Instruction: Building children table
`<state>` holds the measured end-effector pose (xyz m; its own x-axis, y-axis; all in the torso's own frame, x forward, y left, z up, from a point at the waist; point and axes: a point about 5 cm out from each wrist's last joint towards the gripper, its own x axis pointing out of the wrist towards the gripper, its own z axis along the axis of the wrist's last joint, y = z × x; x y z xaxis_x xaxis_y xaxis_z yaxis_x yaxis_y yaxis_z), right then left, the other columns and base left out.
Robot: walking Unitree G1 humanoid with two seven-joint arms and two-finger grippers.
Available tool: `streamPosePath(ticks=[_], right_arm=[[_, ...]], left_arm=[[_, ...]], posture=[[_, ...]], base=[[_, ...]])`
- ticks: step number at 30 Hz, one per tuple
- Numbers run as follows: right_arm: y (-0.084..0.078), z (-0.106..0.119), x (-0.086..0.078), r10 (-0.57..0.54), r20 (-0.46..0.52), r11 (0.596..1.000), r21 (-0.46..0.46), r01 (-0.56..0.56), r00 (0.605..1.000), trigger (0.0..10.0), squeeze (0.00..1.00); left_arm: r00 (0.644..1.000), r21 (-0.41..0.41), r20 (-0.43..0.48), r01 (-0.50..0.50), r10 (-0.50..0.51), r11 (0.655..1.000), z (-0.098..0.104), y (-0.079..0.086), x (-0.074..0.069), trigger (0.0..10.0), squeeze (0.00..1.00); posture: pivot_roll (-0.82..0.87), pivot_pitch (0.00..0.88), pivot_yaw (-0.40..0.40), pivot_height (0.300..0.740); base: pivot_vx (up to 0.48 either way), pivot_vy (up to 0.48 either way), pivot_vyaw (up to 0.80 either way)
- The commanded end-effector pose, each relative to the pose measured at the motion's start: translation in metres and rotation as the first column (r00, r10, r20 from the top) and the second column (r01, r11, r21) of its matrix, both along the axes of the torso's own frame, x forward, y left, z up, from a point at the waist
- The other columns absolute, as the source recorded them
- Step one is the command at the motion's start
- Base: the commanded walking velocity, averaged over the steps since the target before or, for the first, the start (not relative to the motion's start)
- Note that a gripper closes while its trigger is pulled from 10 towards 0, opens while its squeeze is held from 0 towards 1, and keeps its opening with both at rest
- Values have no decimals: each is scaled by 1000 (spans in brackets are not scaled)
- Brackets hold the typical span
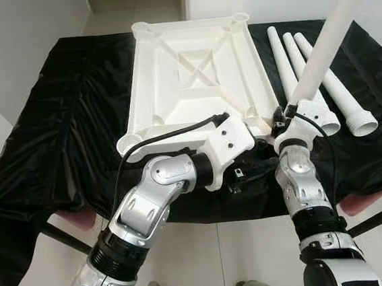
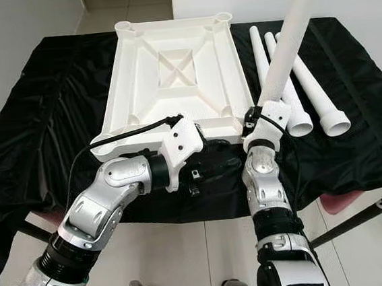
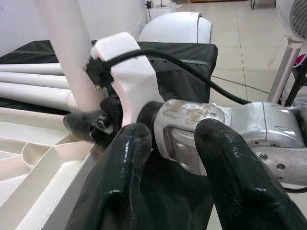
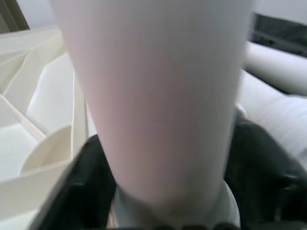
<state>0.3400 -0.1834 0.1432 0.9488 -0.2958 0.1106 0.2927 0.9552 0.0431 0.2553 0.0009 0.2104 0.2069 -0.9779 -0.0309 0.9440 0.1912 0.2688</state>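
Note:
The white children's table top [image 1: 173, 97] lies upside down on the black cloth [image 1: 54, 129], a round socket at each corner. My right gripper [image 1: 284, 117] is shut on a white table leg [image 1: 329, 35], which stands tilted over the top's near right corner socket [image 1: 252, 113]. In the right wrist view that leg [image 4: 158, 96] runs between the black fingers [image 4: 259, 167]. Three more legs [image 1: 320, 83] lie side by side on the cloth to the right. My left gripper [image 3: 168, 132] is open and empty at the top's near edge, facing the right wrist.
The cloth-covered table drops off toward me, with tiled floor and my feet below. Pink corners [image 1: 76, 218] and dark support bars [image 1: 381, 218] show under the cloth. White walls stand behind. A metal stand [image 3: 288, 48] rises off to the right.

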Motion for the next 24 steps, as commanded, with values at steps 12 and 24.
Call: streamPosePath(ticks=[12,24], right_arm=[[-15,19,-4,243,95,970,-36,-241,965,10000,1000],[-53,25,3,674,-105,720,-130,-682,731,10000,0]], left_arm=[[999,0,3,-33,33,999,-1,0,2,10000,0],[999,1,11,-31,31,1000,2,1,4,10000,0]], posture=[[-64,80,48,740],[-64,87,62,740]], base=[[0,0,0],[0,0,0]])
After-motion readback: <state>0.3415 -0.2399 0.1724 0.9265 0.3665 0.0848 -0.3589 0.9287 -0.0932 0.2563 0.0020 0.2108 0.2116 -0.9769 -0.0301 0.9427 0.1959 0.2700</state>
